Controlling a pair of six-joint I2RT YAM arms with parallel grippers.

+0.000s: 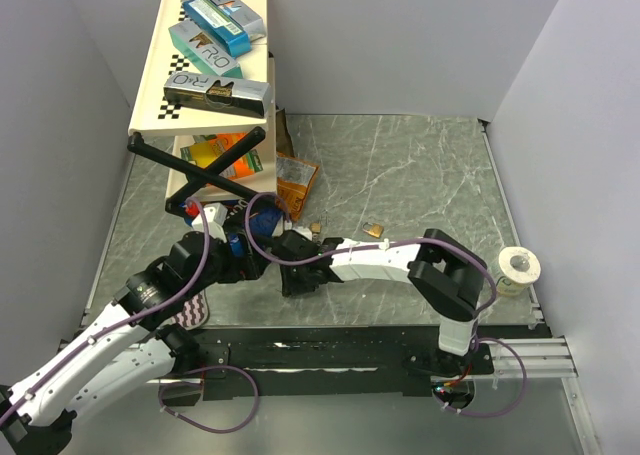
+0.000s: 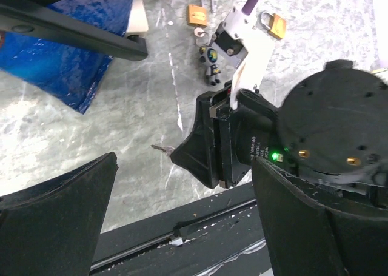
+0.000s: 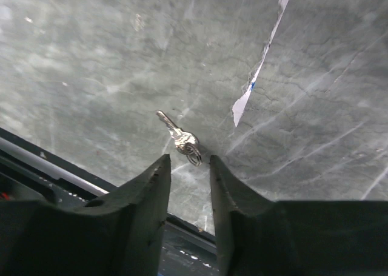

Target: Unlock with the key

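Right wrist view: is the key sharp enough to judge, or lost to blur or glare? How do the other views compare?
Right wrist: key sharp, with small glints; soft sheen on the table; right fingers slightly soft. Left wrist: key tiny but visible; left fingers dark and blurred. Top external: evenly lit, but key not discernible.

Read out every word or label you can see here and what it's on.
"RIO": blue box, top of the white shelf unit
"RIO": teal box beside it
"RIO": dark box at the shelf's front
Orange packets under the shelf: print too blurred to read.
Label on the right arm: too small to read.
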